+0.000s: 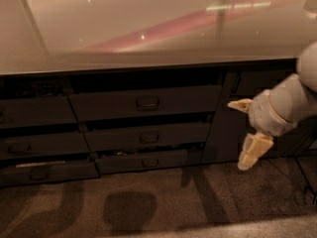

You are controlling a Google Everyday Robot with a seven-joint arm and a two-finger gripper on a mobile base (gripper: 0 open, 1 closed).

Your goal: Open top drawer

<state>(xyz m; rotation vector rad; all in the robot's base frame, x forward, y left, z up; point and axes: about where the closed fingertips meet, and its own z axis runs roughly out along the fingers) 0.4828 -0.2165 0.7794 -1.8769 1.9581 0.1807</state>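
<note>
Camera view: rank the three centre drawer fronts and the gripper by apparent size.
1. top drawer
2. middle drawer front
3. bottom drawer front
4. gripper, right of the drawers, off the handles. It looks smallest, but it is nearer the camera, so its rank is unsure.

Perhaps an office kitchen, pale countertop (148, 29), dark drawer bank (114, 133), pincer (241, 135) at right

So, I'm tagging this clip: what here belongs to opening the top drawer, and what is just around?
Belongs to the job: top drawer, its handle, and the gripper, which hangs to the right of the drawers, away from the handle.

Just around: two slimmer drawers below, left-hand drawers, countertop.
</note>
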